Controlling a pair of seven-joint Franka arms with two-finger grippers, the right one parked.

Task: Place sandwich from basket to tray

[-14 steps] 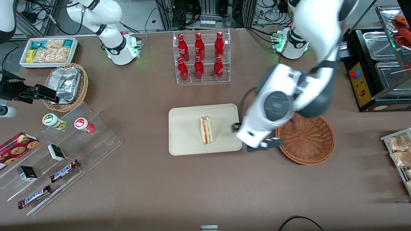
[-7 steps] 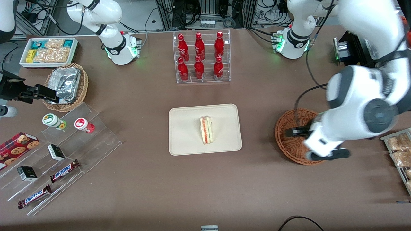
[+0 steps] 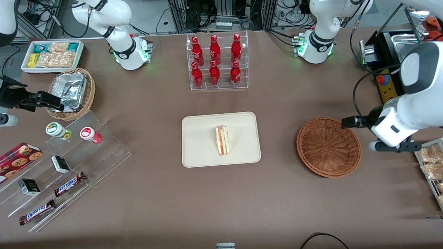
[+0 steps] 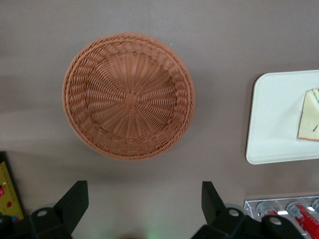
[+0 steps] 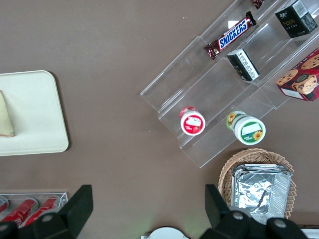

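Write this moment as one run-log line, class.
sandwich: on tray | basket: empty | gripper: open, empty, raised beside basket toward working arm's end

A brown bench (image 3: 145,193) carries everything here. Near its middle lies the cream tray (image 3: 200,152). The round reddish-brown basket (image 3: 328,147) sits beside it toward the working arm's end, apart from it. Farther from the front camera stands a clear rack of red bottles (image 3: 216,62). Toward the parked arm's end are a stepped clear display stand (image 3: 69,166), a tan wicker basket with foil containers (image 3: 71,93), and a white bin of snack packets (image 3: 52,55). The gripper (image 4: 144,214) hangs above the bench just beside the basket, fingers spread apart with nothing between them.
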